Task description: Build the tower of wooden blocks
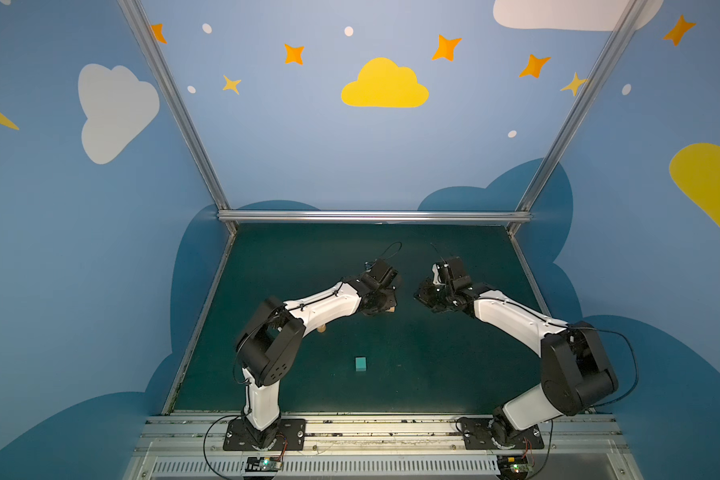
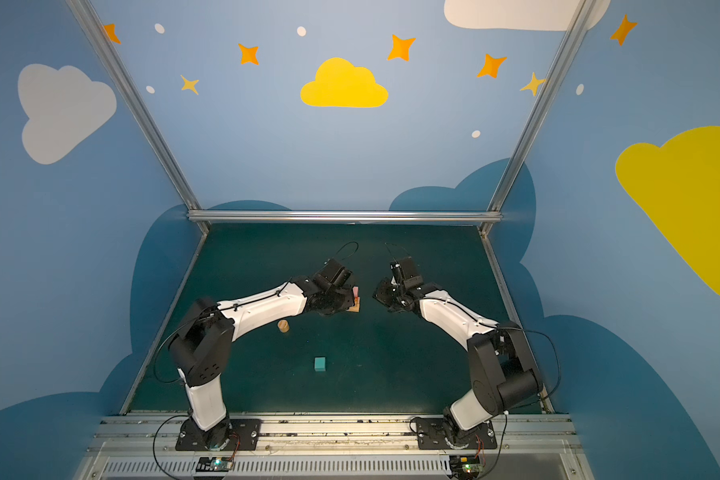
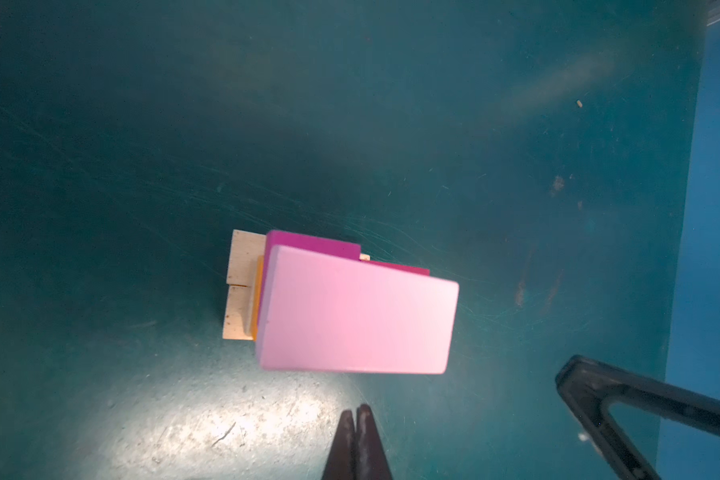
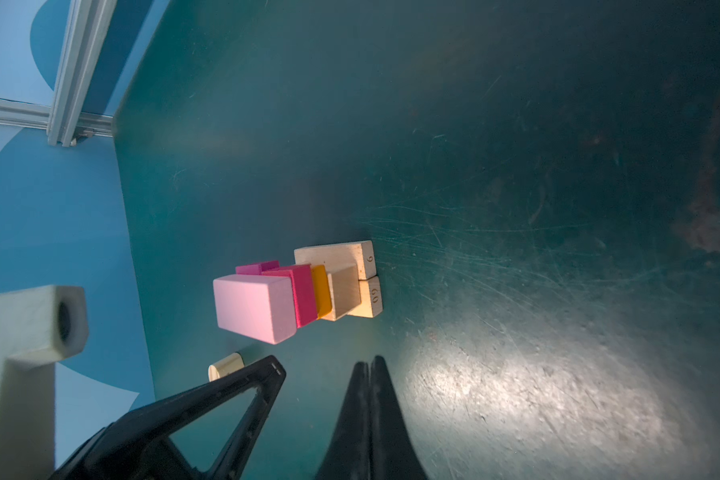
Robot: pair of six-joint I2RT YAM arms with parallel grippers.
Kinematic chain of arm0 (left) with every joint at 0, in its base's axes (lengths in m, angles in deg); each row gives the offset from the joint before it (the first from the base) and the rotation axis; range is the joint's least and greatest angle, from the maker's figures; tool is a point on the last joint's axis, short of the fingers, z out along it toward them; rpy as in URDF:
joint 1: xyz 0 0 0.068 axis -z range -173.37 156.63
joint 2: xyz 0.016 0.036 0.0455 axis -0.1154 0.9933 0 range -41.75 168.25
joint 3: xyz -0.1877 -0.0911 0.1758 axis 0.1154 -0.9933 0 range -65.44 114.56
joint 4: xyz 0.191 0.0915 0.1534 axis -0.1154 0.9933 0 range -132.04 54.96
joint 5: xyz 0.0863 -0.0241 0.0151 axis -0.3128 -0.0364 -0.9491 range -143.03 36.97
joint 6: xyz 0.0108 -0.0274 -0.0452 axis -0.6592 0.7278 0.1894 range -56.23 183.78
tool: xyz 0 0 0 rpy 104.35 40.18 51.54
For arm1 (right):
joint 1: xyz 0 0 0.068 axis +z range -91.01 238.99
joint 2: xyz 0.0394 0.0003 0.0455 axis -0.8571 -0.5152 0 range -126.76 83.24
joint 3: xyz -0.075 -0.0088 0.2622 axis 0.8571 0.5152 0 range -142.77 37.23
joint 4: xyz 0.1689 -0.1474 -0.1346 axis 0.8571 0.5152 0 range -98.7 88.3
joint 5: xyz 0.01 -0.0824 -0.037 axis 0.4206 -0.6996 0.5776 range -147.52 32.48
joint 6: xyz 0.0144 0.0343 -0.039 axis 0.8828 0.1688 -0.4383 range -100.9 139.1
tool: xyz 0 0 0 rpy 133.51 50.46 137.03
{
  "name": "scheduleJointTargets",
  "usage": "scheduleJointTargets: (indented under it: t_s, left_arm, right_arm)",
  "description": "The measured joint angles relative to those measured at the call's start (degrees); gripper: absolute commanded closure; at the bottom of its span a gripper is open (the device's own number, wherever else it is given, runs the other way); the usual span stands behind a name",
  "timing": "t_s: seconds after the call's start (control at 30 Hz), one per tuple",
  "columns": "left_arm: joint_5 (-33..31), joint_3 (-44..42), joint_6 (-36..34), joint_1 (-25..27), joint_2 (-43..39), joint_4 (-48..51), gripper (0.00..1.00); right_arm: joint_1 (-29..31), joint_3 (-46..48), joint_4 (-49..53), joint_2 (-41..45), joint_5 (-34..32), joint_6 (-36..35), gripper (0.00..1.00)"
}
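The tower stands mid-table: two tan oblongs side by side at the base, then a tan block, an orange oblong, magenta and red cubes, and a pink oblong on top. My left gripper hangs just above it, shut and empty, hiding most of it in both top views. My right gripper is shut and empty, a little to the tower's right. The tan cylinder stands loose under the left forearm. The teal cube lies alone nearer the front.
Metal rails and blue walls border the green table at the back and sides. The arm bases sit on the front rail. A black triangular gripper part lies between the right wrist camera and the cylinder.
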Motion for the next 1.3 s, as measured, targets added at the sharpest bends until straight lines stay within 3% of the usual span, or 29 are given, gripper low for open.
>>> scheduleJointTargets:
  t_s: [1.3]
  left_arm:
    - [-1.2,2.6,-0.4,0.0,2.0,1.9,0.96]
  right_arm:
    - [-0.2,0.0,0.0,0.0,0.8,0.0,1.0]
